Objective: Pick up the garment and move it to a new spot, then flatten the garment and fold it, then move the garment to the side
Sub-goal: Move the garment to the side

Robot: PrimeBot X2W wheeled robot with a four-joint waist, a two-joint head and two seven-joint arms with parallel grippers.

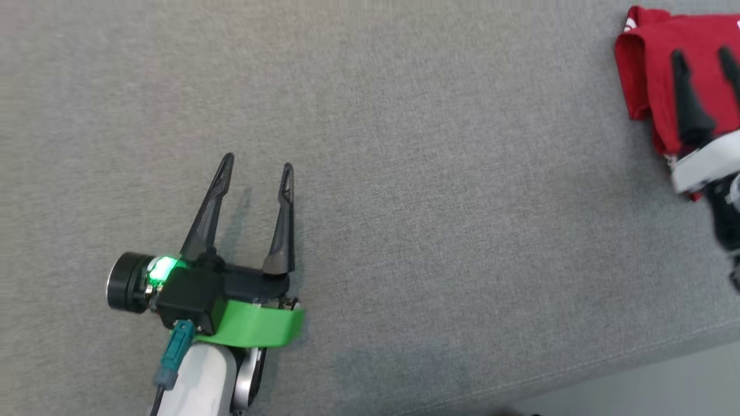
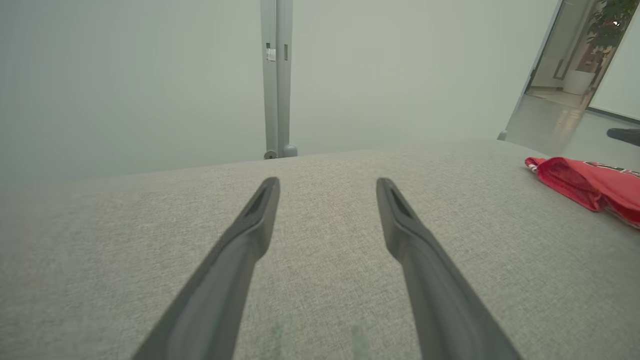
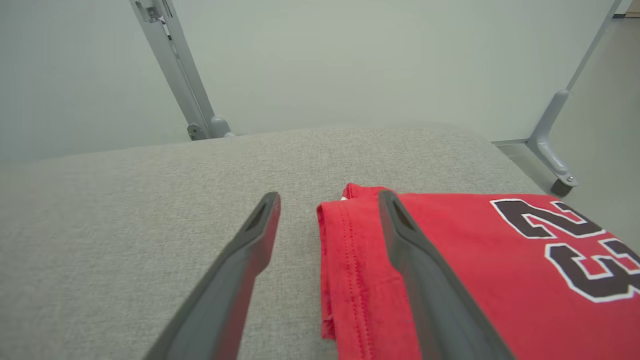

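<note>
Tools apart: the left tool (image 1: 258, 162) hangs with fingers spread over the bare grey table (image 1: 462, 202). Farther right, the right tool (image 3: 328, 196), also spread, straddles the hemmed edge of the folded red garment (image 3: 475, 240), apparently parked at the table's side as tasked. A black, white-edged "23" (image 3: 565, 245) marks it.

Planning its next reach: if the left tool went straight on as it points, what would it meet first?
Likely nothing: the left tool faces bare grey cushion; the red garment lies off to its right.
</note>
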